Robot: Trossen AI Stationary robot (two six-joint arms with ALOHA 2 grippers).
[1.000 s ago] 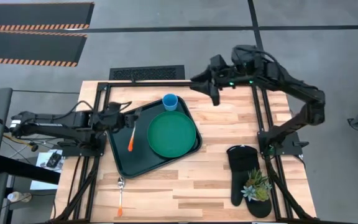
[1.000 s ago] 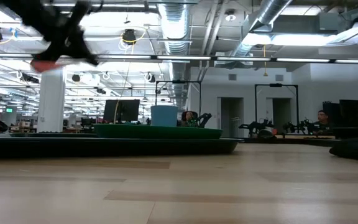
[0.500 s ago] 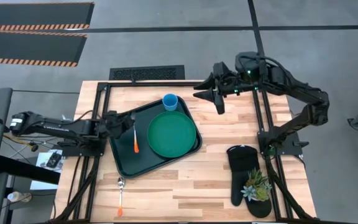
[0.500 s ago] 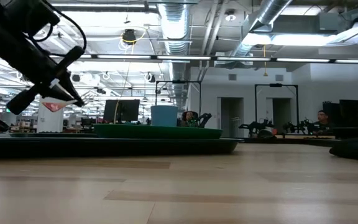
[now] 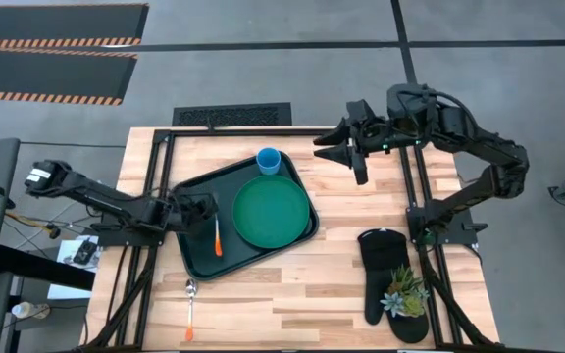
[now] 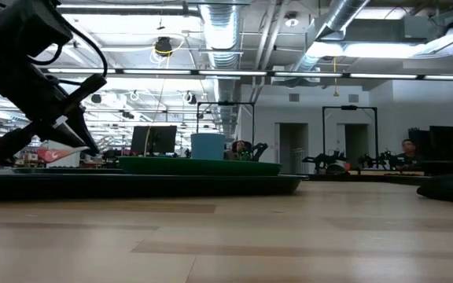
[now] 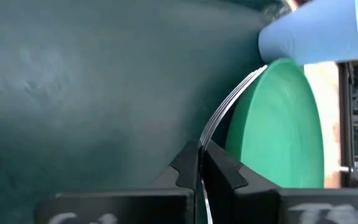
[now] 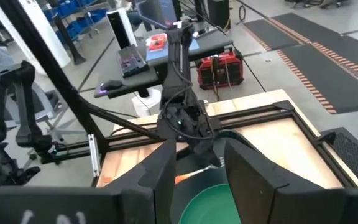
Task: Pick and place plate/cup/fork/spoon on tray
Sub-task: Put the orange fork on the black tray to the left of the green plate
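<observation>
The dark tray (image 5: 192, 253) lies on the wood table. The green plate (image 5: 271, 212) lies flat on it, and the light blue cup (image 5: 269, 160) stands at its far corner. My left gripper (image 5: 207, 208) is low over the tray's left part, shut on the fork (image 5: 218, 237). The fork's orange handle points toward the near edge. The spoon (image 5: 190, 306) lies flat on the wood near the tray's near left corner. My right gripper (image 5: 357, 163) hangs open and empty above the table's far side, right of the tray. My left gripper pinches the fork's silver metal part (image 7: 202, 140) between its two fingers (image 7: 225, 171). The metal runs on ahead of the fingertips toward the plate (image 7: 278, 124) and the cup (image 7: 309, 34). The fingers slant down from the table's left (image 6: 81, 141). Whether the fork touches the tray floor (image 7: 73, 93), I cannot tell.
A black oven mitt (image 5: 385, 275) with a small potted plant (image 5: 405, 292) on it lies at the near right. Black frame rails run along the table's left, far and right sides. Bare wood lies between the tray and the mitt.
My left gripper has gone a little toward the table's near edge and down, carrying the fork from above the tray's left rim to low over its floor. My right gripper has drifted a little toward the right edge.
</observation>
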